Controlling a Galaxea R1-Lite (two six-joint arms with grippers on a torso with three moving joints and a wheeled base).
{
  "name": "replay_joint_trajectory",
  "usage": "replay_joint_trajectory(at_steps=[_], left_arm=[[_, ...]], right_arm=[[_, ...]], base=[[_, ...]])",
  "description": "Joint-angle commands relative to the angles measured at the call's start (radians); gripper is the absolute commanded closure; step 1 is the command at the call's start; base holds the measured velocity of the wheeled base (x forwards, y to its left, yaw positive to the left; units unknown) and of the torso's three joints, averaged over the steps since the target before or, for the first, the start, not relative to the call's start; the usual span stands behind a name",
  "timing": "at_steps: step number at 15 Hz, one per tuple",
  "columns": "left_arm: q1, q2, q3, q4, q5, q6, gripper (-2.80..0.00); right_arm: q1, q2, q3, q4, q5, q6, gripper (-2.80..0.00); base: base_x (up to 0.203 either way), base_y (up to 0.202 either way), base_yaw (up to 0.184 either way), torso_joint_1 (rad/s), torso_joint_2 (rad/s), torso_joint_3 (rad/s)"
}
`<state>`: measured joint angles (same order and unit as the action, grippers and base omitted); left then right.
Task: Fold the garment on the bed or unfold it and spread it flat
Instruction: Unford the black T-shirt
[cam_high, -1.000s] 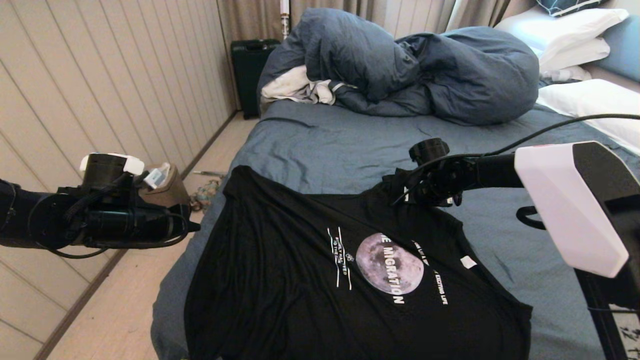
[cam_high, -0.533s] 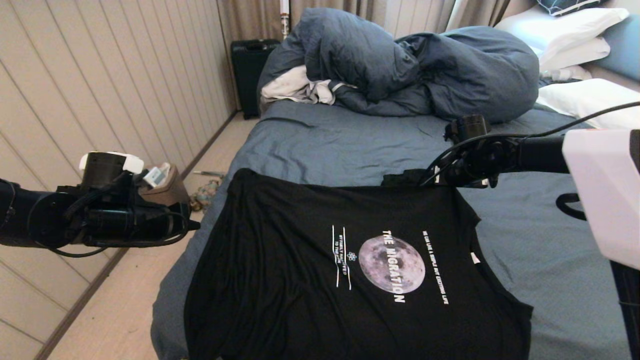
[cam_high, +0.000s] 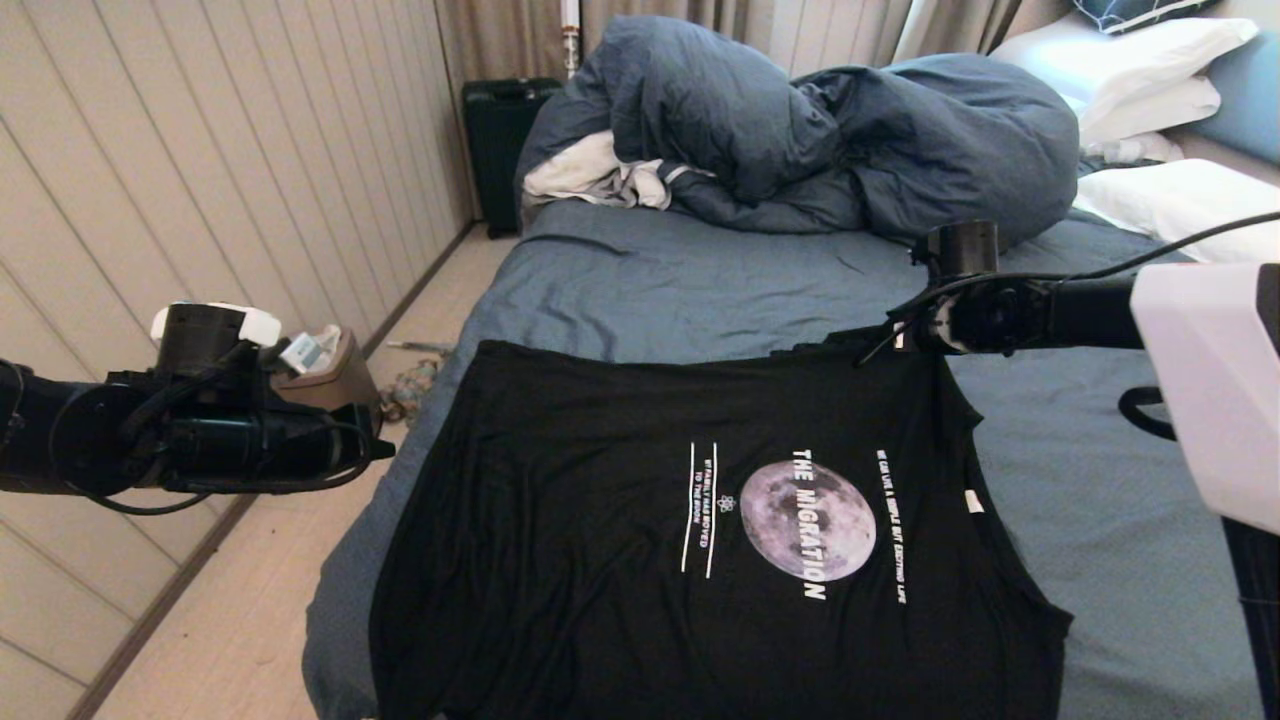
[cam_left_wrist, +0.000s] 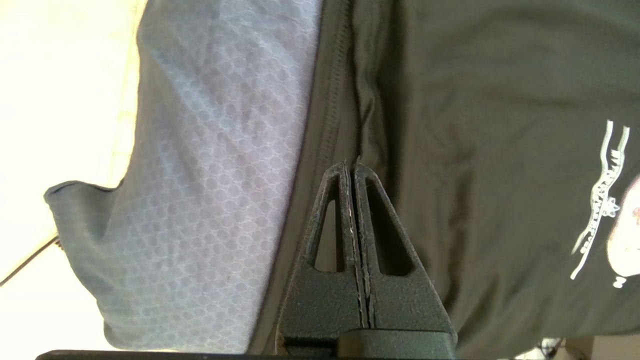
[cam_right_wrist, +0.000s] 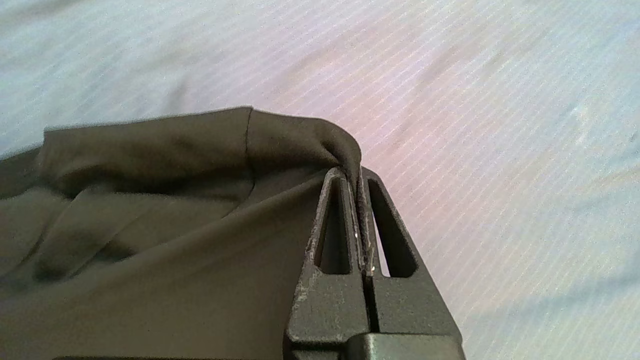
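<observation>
The garment (cam_high: 600, 520), a black T-shirt with a grey moon print (cam_high: 808, 520), lies spread face up on the near part of the bed (cam_high: 680, 290). My right gripper (cam_high: 872, 343) hovers at the shirt's far right corner. It is shut on a fold of the black fabric (cam_right_wrist: 300, 145), which runs up between the fingertips of the right gripper (cam_right_wrist: 356, 172). My left gripper (cam_high: 388, 452) hangs beside the bed's left edge, level with the shirt's left side. In its wrist view the left gripper (cam_left_wrist: 351, 162) is shut with nothing in it, above the shirt's edge (cam_left_wrist: 340, 100).
A bulky slate-blue duvet (cam_high: 830, 130) and a white-grey cloth (cam_high: 590, 175) are heaped at the far end. White pillows (cam_high: 1180, 200) lie at the far right. A black suitcase (cam_high: 497, 140) stands by the panelled wall. Small clutter (cam_high: 415, 385) lies on the floor by the bed.
My right gripper has drawn the shirt's corner away from me and to the right. The far edge now lies straight and the print has shifted right. The left arm has barely moved.
</observation>
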<state>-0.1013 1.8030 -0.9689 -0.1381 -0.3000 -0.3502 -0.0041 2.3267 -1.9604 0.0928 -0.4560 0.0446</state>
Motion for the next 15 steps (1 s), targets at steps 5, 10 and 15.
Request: replay_joint_trajectory(at_steps=[5, 10, 15], left_arm=[[-0.002, 0.003, 0.003, -0.01, -0.002, -0.003, 0.0], [-0.002, 0.007, 0.004, -0.022, 0.035, -0.004, 0.0], [-0.003, 0.006, 0.004, -0.022, 0.035, -0.004, 0.0]], right_arm=[[-0.036, 0.046, 0.0, -0.076, -0.006, -0.048, 0.0], [-0.034, 0.049, 0.0, -0.077, -0.004, -0.065, -2.8], [-0.032, 0.011, 0.005, -0.068, 0.029, -0.043, -2.8]], base=[[0.0, 0.0, 0.0, 0.0, 0.0, 0.0], [0.0, 0.0, 0.0, 0.0, 0.0, 0.0], [0.0, 0.0, 0.0, 0.0, 0.0, 0.0]])
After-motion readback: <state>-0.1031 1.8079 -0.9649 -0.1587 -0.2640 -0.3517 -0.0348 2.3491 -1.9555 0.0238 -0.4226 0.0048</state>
